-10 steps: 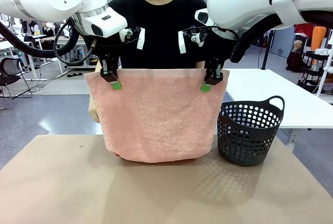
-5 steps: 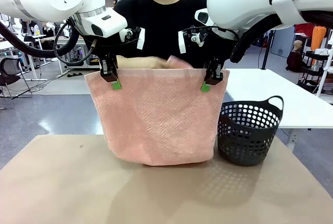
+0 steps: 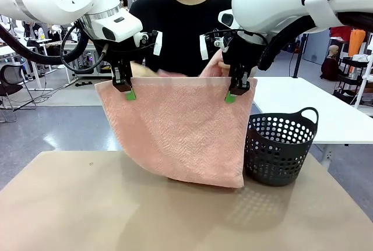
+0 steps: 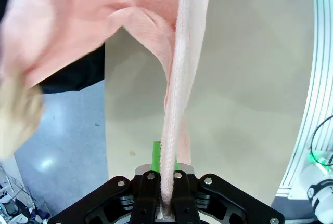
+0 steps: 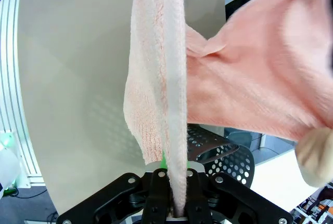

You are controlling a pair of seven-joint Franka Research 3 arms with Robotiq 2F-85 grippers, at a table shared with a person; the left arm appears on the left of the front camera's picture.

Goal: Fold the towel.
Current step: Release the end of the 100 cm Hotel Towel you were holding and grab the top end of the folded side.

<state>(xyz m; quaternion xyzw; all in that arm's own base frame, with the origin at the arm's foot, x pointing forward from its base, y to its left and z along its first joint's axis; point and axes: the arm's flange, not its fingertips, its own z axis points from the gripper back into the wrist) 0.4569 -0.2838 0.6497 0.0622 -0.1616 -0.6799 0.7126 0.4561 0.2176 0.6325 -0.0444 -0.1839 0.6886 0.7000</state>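
Note:
The pale pink towel (image 3: pixel 178 126) hangs doubled above the table, its lower fold swung toward me. My left gripper (image 3: pixel 123 88) is shut on its top left corner. My right gripper (image 3: pixel 236 91) is shut on the top right corner. Behind the towel the person's hands (image 3: pixel 214 64) lift its far edge up toward my grippers. In the left wrist view the towel (image 4: pixel 174 99) runs edge-on out of my shut left gripper (image 4: pixel 165 203). In the right wrist view the towel (image 5: pixel 171 94) rises from my shut right gripper (image 5: pixel 176 203), with a blurred hand (image 5: pixel 315 154) at the side.
A dark grey perforated basket (image 3: pixel 278 146) stands on the brown table (image 3: pixel 87 204), just right of the hanging towel. A white table (image 3: pixel 326 111) lies behind it on the right. The person stands close at the far edge.
The towel's lower fold has swung forward and down on the right. The person's hands have raised the far edge from behind up to the level of my grippers. Both grippers held still.

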